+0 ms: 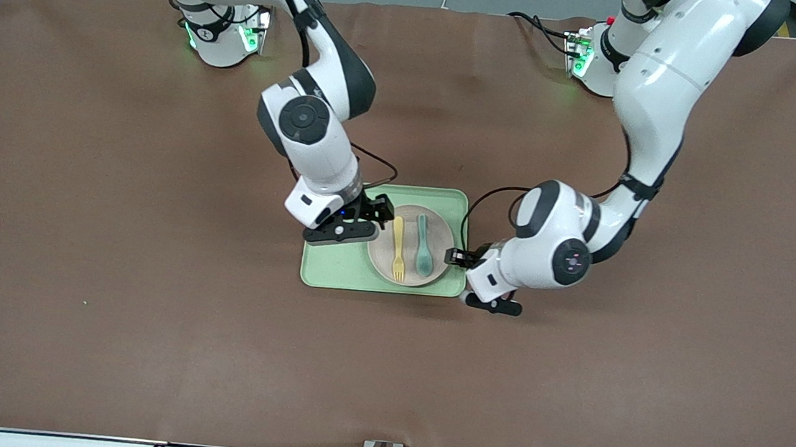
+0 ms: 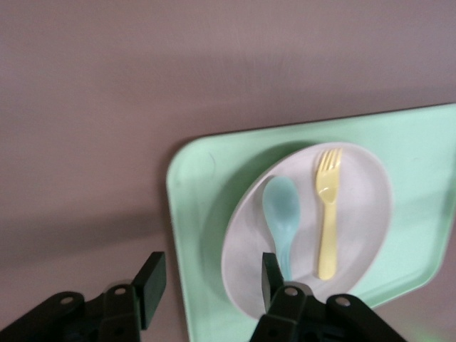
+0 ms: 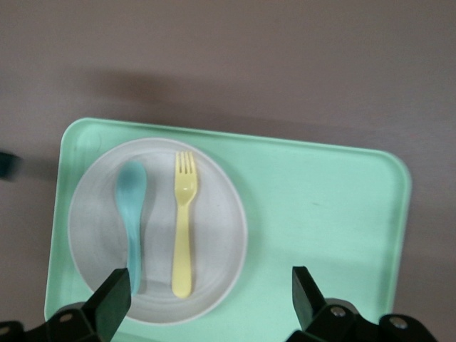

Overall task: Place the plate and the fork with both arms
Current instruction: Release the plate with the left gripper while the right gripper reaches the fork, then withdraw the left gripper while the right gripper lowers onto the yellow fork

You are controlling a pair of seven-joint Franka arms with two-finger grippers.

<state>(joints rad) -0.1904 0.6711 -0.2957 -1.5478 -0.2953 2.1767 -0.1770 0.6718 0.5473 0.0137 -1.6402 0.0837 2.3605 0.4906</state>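
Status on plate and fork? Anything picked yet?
Nothing looks done: the plate sits on the tray with the fork and spoon lying on it. In hand: neither claw holds anything. The right claw hangs open over the tray beside the plate; the left claw is open at the tray's edge toward the left arm's end. Left: grasp and place both.

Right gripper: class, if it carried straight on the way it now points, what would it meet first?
The right gripper, fingers open, points down at the plate on the green tray. It would probably meet the plate's rim near the yellow fork handle first, though depth is unclear.
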